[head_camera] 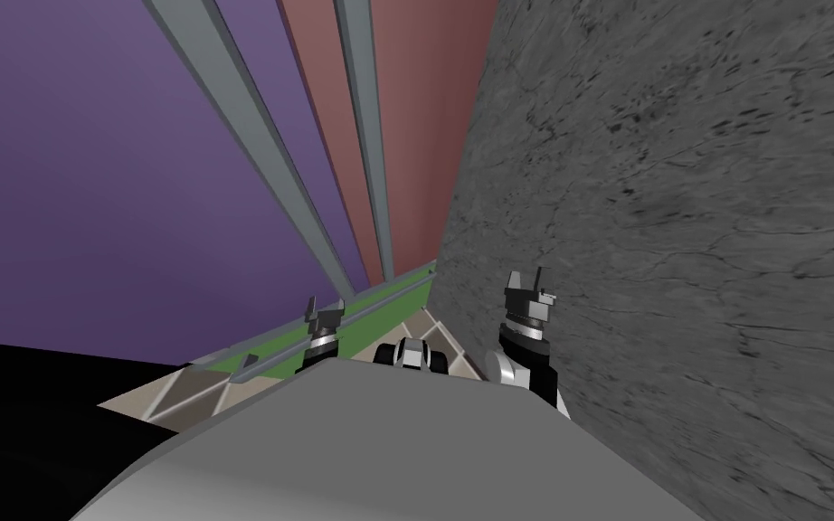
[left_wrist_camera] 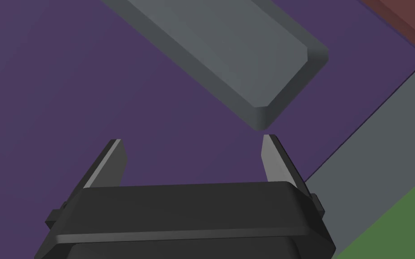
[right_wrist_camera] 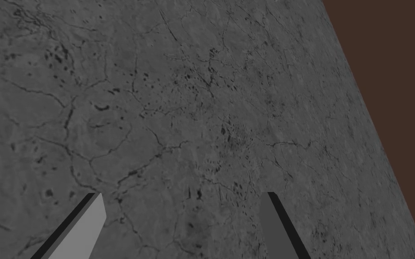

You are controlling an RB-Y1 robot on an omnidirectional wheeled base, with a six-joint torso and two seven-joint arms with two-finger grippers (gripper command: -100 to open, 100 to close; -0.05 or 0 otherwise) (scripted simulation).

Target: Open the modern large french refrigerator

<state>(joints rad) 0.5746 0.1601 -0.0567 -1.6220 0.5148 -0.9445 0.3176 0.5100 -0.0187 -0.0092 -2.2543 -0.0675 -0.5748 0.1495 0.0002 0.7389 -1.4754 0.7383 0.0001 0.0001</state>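
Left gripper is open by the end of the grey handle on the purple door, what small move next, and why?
Probably slide the left gripper along the purple door panel until the grey bar handle sits between its fingers. They stand open, but the handle's rounded end lies beyond one fingertip, not between them, so closing now would likely grip nothing.

Both arms are extended forward, one on each side of the torso. The left gripper (head_camera: 325,312) (left_wrist_camera: 192,139) sits low on a short visible length of left forearm (head_camera: 317,348). Its two fingers (left_wrist_camera: 107,164) stand apart and grip nothing. The right gripper (head_camera: 528,280) (right_wrist_camera: 182,194) is held higher than the left, on a right forearm (head_camera: 524,353) banded white and dark at the wrist. Its fingers (right_wrist_camera: 83,225) are likewise spread, with nothing between them.
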